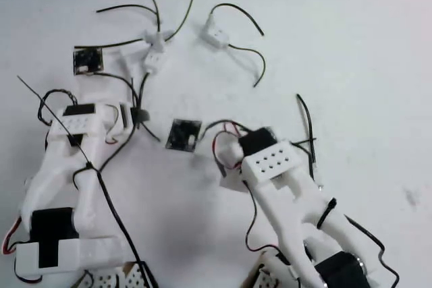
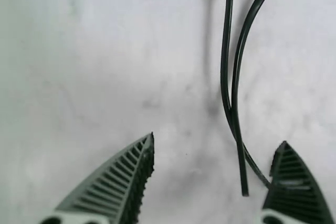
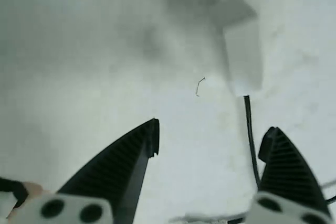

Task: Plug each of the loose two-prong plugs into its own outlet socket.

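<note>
Left end effector (image 2: 218, 139) spread over wires (image 2: 231, 114), right end effector (image 3: 213, 125) near white block (image 3: 242, 61)

Your left arm (image 1: 57, 173) and right arm (image 1: 290, 193), white shells, black servo blocks, red and black cables, dark ribbed fingers (image 2: 121, 182)

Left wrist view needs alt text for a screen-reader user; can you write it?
The left gripper hangs open over the white table, its dark ribbed fingers apart. Two black wires lie side by side on the table, their ends between the fingers, close to one of them.
</note>
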Robot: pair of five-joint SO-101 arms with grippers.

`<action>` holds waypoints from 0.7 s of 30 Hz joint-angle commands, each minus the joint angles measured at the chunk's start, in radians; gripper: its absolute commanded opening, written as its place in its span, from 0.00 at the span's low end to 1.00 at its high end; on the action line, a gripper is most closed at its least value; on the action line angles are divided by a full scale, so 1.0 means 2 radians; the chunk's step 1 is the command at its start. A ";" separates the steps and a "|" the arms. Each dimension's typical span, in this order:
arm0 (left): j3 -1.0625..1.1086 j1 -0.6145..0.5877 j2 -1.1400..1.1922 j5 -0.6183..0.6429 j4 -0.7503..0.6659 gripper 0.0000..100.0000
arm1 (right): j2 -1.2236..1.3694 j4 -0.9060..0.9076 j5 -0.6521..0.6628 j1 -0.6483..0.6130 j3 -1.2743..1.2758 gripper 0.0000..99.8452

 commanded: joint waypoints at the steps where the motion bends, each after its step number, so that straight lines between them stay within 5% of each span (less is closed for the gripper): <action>1: -0.002 -0.007 -0.024 0.005 -0.015 0.34 | -0.010 -0.071 0.007 0.000 0.007 0.31; 15: -0.002 -0.007 -0.024 0.005 -0.015 0.34 | 0.162 -0.333 0.003 0.093 -0.004 0.31; 21: -0.002 -0.007 -0.024 0.005 -0.016 0.34 | 0.163 -0.323 -0.048 0.158 -0.103 0.31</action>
